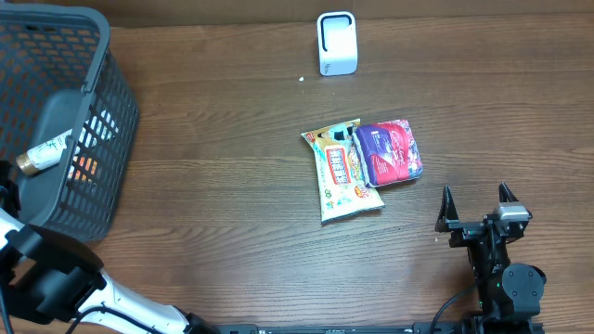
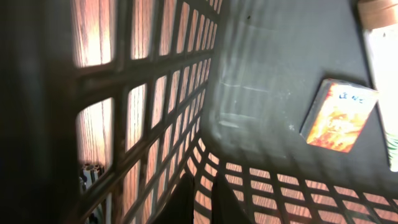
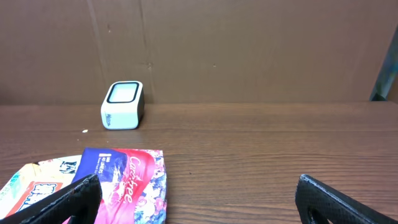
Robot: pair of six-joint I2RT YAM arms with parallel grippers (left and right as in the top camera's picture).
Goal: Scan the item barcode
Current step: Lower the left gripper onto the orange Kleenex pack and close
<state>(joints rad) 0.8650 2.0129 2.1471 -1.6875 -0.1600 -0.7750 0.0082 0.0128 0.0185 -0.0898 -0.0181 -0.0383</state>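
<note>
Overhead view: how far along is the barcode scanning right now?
Done: a yellow packet and a red packet lie on the table below the scanner; whether they were scanned cannot be told. In hand: the left gripper is shut inside the basket, nothing visibly gripped; the right gripper sits open and empty. Left: a bottle and an orange box lie in the basket.

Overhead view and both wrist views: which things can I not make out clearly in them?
- Barcodes: none readable on the yellow packet or red packet; print too small overhead.
- Yellow packet, right wrist view: cut off by the lower edge.
- Bottle: overhead, partly hidden by the basket wall.
- Orange box: left wrist view, label blurred.
</note>
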